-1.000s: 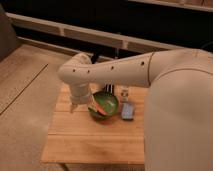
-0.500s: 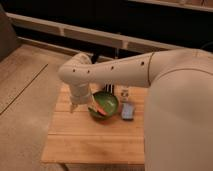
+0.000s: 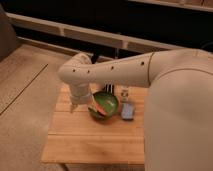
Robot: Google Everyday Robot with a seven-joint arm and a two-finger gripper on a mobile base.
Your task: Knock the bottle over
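Change: next to the frames from a second and half a second back, we see basically nothing move. The arm, bowl and bottle all sit in the same spots.
Gripper: the gripper (image 3: 75, 106) hangs at the left-rear part of the wooden table (image 3: 95, 142), well above the top and just left of the green bowl.
Grip state: honestly we can't tell if it's open or closed, since the wrist covers most of it. It doesn't look like it's holding anything.
Arm: the arm (image 3: 115, 72) reaches in from the right, bends at the elbow and drops down to the gripper, crossing above the back of the table.
Green bowl: the green bowl (image 3: 104, 105) sits right beside the gripper, with an orange thing (image 3: 100, 108) inside.
Bottle: the bottle (image 3: 125, 93) is on the far side of the bowl from the gripper, near the right-rear of the table. It looks upright to us, with its top tucked under the arm.
Blue object: the blue object (image 3: 128, 111) lies just in front of the bottle.
Done so far: we'd say nothing yet, as the bottle is standing and the gripper isn't touching it.
Left to do: pretty much everything. By our guess the gripper has to get past or around the bowl to the bottle and give it a sideways push, without dragging the bowl or the blue object along.
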